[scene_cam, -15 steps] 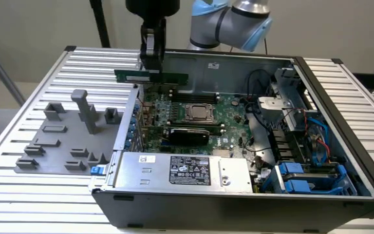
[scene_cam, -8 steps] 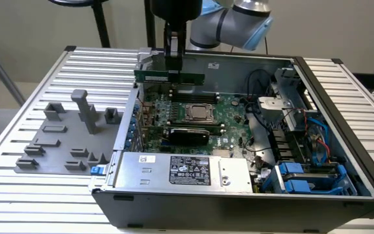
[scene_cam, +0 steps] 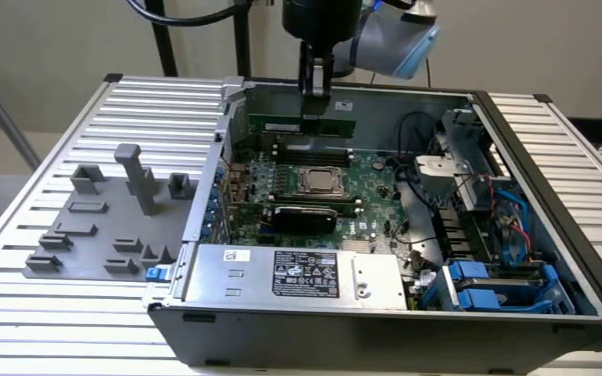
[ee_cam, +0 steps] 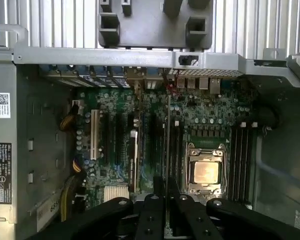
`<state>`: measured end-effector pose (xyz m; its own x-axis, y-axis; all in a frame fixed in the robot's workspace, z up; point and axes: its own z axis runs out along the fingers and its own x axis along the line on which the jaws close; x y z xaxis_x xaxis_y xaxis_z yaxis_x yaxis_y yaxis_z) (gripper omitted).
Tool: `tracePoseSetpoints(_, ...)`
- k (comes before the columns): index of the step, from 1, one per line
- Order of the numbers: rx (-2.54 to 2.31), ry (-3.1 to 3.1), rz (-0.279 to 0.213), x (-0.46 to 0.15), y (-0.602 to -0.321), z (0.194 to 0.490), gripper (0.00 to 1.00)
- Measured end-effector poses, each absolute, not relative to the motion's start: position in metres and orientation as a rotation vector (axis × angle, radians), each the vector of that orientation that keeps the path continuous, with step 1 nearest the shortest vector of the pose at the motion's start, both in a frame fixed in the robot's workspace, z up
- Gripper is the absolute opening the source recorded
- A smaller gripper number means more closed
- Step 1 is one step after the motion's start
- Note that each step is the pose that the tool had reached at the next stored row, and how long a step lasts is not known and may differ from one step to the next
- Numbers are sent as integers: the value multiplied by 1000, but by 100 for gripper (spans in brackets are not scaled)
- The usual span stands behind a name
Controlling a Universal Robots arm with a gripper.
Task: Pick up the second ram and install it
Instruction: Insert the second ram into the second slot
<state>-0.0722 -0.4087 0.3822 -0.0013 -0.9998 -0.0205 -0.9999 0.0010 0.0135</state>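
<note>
The ram [scene_cam: 280, 125] is clamped at mid-length in the claw [scene_cam: 315, 116] and held edge-down over the slots [scene_cam: 291, 147], between the CPU socket [scene_cam: 322, 182] and the expansion slots. I cannot tell whether it touches them. From the wrist it shows as a thin edge [ee_cam: 167, 140]. If it is tilted or off the slot line, pressing could bend it or scrape nearby parts, and the narrow grip could let it pivot. The print on the power supply label [scene_cam: 306, 274] and barcode sticker [scene_cam: 236, 256] is unreadable.

Upper centre, exterior view: arm [scene_cam: 328, 19] cut by the top edge; gripper [scene_cam: 315, 117] hides the middle of the second ram [scene_cam: 275, 125]; lower centre, label [scene_cam: 306, 276] print too small to read.
</note>
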Motion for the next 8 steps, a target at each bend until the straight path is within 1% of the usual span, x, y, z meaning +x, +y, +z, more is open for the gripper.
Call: tracePoseSetpoints(8, -2216, 2219, 38, -50, -388, 368, 0)
